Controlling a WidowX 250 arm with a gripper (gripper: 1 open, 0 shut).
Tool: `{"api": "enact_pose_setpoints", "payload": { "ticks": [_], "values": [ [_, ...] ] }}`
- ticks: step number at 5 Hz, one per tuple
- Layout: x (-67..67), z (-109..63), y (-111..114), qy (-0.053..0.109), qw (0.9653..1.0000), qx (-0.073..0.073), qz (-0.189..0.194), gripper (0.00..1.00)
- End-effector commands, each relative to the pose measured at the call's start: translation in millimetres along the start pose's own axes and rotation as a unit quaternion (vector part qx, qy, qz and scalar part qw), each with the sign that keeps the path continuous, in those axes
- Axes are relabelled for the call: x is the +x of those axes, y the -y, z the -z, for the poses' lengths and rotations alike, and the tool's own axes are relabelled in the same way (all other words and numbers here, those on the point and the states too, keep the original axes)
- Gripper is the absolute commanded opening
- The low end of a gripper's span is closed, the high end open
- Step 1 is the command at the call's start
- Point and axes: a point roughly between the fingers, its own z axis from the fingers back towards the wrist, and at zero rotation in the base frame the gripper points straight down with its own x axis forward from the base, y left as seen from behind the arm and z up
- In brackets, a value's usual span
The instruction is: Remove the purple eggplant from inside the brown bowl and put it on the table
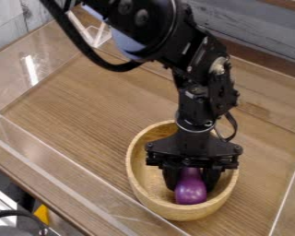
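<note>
While hanging straight down into the brown bowl, pincer clamped together on the purple eggplant, black fingers pressed to either side of it. Eggplant inside the bowl, right of bowl's center, close to the front wall, bulbous end toward the camera, glossy. Can't tell if lifted off the bowl's floor or resting on it, too hidden by the pincer body. Upper/stem end covered by the pincer, so nothing to say abt that bit.

Bowl itself: round, light-brown wood w/ thick rim, sitting on the surface, toward the near-right part of the frame. Not tilted as far as visible. Nothing else inside besides eggplant + pincer tips.

Black arm rising up from the bowl, then bending off toward the top-left, cable looped alongside. Blue-ish band on the upper link, above and left of the bowl.

Surface = brown wood grain, stretching out left and behind the bowl. Clear acrylic walls along the edges, left of and in front of the bowl, w/ reflections on them. Grey planked backdrop behind the bowl, past the far wall.
</note>
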Motion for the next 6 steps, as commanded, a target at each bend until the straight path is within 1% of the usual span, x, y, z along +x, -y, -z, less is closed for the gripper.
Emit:
{"api": "enact_pose_setpoints", "payload": {
  "ticks": [1, 2, 3, 4, 5, 6],
  "values": [
    [7.1, -16.5, 5, 0.019, 0.9995, -0.014, 0.023, 0.00],
    [9.3, -20.7, 3, 0.017, 0.9989, -0.008, 0.042, 0.00],
    [10.7, -31.0, 4, 0.018, 0.9994, -0.003, 0.030, 0.00],
    [13.3, -46.3, 6, 0.018, 0.9997, -0.001, 0.018, 0.00],
    [33.4, -55.6, 0, 0.020, 0.9980, 0.004, 0.060, 0.00],
    [60.3, -72.8, -11, 0.028, 0.9953, 0.002, 0.093, 0.00]
  ]
}}
